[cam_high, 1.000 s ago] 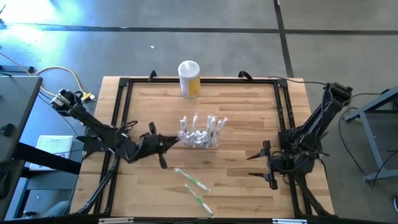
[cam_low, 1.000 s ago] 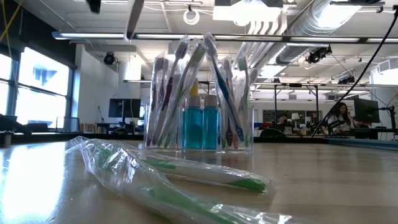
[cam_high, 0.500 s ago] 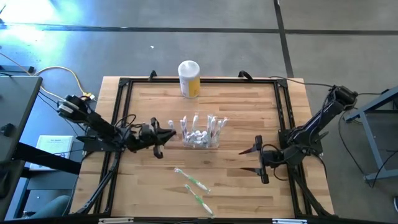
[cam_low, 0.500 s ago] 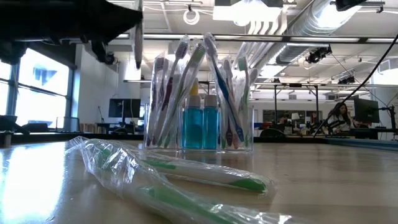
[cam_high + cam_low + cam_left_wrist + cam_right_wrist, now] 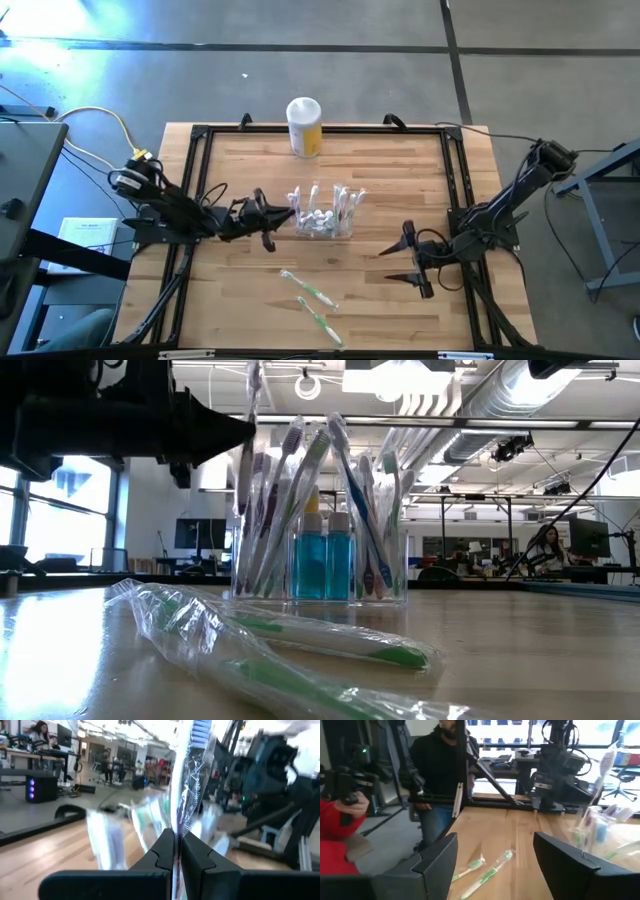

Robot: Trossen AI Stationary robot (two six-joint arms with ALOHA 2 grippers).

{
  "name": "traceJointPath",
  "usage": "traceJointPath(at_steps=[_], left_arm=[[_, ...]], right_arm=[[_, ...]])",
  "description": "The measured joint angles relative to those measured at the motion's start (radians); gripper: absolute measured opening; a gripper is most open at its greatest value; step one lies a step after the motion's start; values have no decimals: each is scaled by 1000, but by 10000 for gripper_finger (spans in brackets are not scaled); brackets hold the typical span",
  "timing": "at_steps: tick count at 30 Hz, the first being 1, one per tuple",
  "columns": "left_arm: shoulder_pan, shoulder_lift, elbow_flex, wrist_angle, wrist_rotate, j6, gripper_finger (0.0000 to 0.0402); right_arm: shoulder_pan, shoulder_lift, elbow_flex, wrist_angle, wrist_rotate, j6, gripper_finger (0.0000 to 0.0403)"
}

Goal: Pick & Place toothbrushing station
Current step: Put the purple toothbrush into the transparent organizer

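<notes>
The toothbrushing station is a clear holder full of toothbrushes, with blue bottles inside. It stands on its base at the table's middle and shows in the low view. My left gripper is just left of it, shut on a wrapped toothbrush, also seen in the low view. My right gripper is open and empty, right of the station; its wrist view shows the wide gap between the fingers. My left gripper pinches the wrapped toothbrush near its middle between its two fingers. The fingers come level from the table's left side and lie across it. The toothbrush stands upright, bristle end up, clear of the table.
Two wrapped green toothbrushes lie flat on the wood near the front edge, close to the low camera. A yellow canister with a white lid stands at the far edge. A black frame borders the table. People show beyond the table.
My left gripper has moved toward the table's far edge and right, up to the station's left side, carrying the wrapped toothbrush, which has come into the low view upright. My right gripper has moved a little toward the table's left.
</notes>
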Motion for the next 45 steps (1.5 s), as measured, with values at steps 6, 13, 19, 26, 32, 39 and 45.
traceJointPath(at_steps=[6, 13, 19, 26, 32, 39, 45], left_arm=[[34, 56, 4, 0, 34, -21, 6], [58, 113, 43, 2, 80, -36, 7], [56, 183, 45, 3, 62, -98, 7], [56, 238, 45, 4, 42, -152, 7], [56, 271, 46, 4, 54, -187, 9], [56, 274, 46, 4, 89, -236, 37], [56, 274, 45, -46, 105, -260, 64]], right_arm=[[0, 37, 0, 44, -1, -25, 254], [-20, 72, 0, 94, -1, -78, 254], [-22, 73, 0, 98, -32, -87, 254], [-22, 73, 0, 96, -56, -87, 254], [-22, 73, 0, 93, -56, -123, 254], [-22, 73, 0, 95, -56, -144, 254], [-22, 73, 0, 98, -56, -151, 254]])
